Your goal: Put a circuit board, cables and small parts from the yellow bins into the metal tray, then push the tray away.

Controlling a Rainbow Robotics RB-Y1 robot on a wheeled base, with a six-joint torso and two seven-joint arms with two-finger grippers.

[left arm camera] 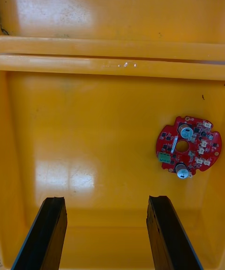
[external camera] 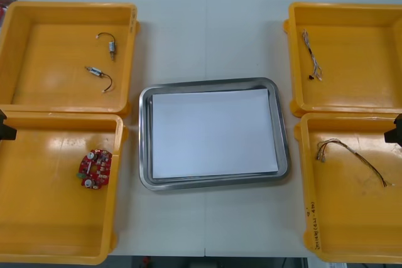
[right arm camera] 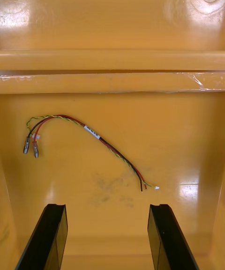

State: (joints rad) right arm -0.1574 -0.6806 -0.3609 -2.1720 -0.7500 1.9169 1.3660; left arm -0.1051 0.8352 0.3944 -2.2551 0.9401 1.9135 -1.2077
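Observation:
A round red circuit board (external camera: 95, 169) lies in the near left yellow bin (external camera: 38, 218). My left gripper (left arm camera: 105, 232) hangs open over that bin, and the board (left arm camera: 188, 146) rests beyond its fingers, apart from them. In the near right bin (external camera: 352, 230) lies a red and yellow cable (external camera: 352, 154). My right gripper (right arm camera: 110, 237) stands open above it, the cable (right arm camera: 89, 134) just beyond the fingertips, untouched. The metal tray (external camera: 284, 155) sits between the bins, white inside, with nothing in it.
The far left bin (external camera: 38, 48) holds two small metal parts (external camera: 111, 44) with black leads. A thin twisted cable (external camera: 311, 61) lies in the far right bin (external camera: 364, 86). Bare table surrounds the tray.

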